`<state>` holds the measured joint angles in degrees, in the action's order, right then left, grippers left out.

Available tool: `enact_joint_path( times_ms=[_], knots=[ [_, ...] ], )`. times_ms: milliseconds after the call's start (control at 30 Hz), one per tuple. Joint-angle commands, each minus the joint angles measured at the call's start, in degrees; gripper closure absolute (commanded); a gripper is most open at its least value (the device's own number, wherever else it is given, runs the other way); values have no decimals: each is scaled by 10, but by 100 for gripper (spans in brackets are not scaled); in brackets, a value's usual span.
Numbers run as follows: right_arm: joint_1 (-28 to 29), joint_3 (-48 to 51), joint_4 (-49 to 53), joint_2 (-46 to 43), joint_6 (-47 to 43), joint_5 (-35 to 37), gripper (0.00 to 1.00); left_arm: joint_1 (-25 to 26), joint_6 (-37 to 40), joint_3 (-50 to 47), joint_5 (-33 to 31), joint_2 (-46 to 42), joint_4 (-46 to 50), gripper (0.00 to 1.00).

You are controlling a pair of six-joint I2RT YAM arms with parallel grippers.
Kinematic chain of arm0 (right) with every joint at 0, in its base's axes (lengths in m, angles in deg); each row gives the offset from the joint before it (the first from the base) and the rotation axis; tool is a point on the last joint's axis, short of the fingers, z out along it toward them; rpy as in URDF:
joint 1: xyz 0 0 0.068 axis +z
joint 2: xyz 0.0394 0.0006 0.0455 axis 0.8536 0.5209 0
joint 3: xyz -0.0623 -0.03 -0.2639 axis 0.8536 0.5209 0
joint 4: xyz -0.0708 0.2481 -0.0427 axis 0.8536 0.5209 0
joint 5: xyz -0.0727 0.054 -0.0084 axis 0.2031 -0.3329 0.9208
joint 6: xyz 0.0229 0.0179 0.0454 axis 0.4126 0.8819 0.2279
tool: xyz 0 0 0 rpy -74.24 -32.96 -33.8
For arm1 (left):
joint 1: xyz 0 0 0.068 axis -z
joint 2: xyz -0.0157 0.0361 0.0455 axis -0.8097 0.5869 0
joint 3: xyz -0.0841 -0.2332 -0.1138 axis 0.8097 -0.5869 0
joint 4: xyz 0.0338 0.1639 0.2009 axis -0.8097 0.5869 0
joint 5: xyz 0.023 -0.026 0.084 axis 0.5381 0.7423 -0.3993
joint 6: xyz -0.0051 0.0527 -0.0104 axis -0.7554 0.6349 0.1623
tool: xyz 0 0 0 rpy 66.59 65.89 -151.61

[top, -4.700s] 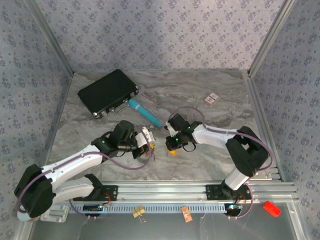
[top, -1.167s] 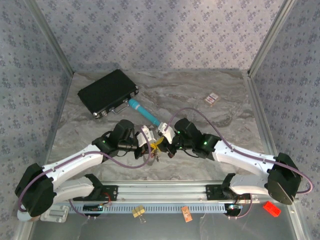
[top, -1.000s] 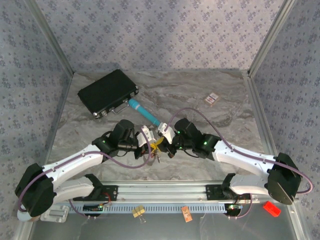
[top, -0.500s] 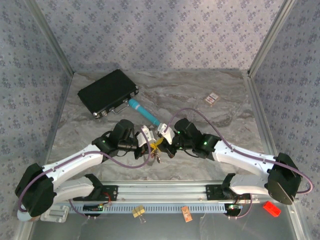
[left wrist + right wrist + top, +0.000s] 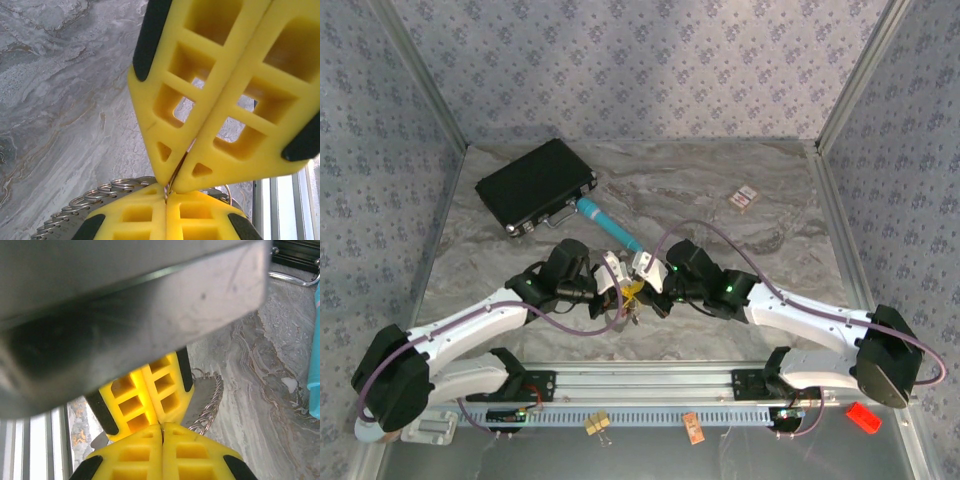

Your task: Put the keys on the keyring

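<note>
Two sets of yellow plastic fingers, moulded w/ square cut-outs and black rubbery edge strips, met tip to tip above the near-centre of the table [image 5: 740,250]. The left gripper [image 5: 166,192] had its fingers pressed flat together, no gap at the seam, clamped on the keyring [image 5: 170,185]. A thin curved metal wire left that seam and ran up into the seam of the right gripper [image 5: 162,429], whose fingers were likewise pressed together on it. A chain of small shiny wire rings [image 5: 95,197] trailed off beside the left tips. In the right wrist view it sat next to a flat grey piece, too blurred to name. As for the keys [image 5: 634,316], small dark bits hung just below the meeting point in the top view, too small for colours. A yellow-orange spot between the tips could've been a key head or finger plastic; couldn't tell.

The table had a smooth grey-brown marble pattern. A black rectangular hard case [image 5: 535,185] w/ metal latches lay far-left, tilted. A teal cylindrical tool [image 5: 610,226] ran diagonally from the case's corner, its near end just behind the grippers. A small pale card [image 5: 745,197] lay far-right, well apart, w/ open marble between it and the right arm. An alu rail [image 5: 650,380] bounded the near edge; patterned walls & slanted alu posts closed the other three sides.
</note>
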<state>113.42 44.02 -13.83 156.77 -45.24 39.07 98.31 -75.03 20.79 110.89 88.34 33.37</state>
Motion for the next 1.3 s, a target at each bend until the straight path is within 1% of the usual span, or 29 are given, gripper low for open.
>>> enact_joint_path(
  times_ms=[0, 233, 467, 600, 833, 1033, 1267],
  knots=[
    [-2, 2, 21, -7, -16, 47, 100, 3, 0, 8, 50, -5, -14, 100],
    [-2, 10, 22, -20, -8, 85, 100, 2, 0, 8, 49, -8, -16, 100],
    [-1, 10, 17, -21, 6, 96, 100, 2, -1, 7, 49, -9, -16, 100],
    [-2, 8, 19, -20, 27, 92, 100, 1, 5, 7, 31, -13, -14, 100],
    [-12, 6, 37, -24, 65, 73, 100, 9, 33, 1, -10, -27, -18, 100],
    [-28, 3, 52, -13, 96, 36, 100, 31, 75, -10, -62, -41, -27, 100],
    [-41, 18, 41, -7, 124, -5, 100, 37, 91, -47, -72, -88, -87, 100]
  ],
)
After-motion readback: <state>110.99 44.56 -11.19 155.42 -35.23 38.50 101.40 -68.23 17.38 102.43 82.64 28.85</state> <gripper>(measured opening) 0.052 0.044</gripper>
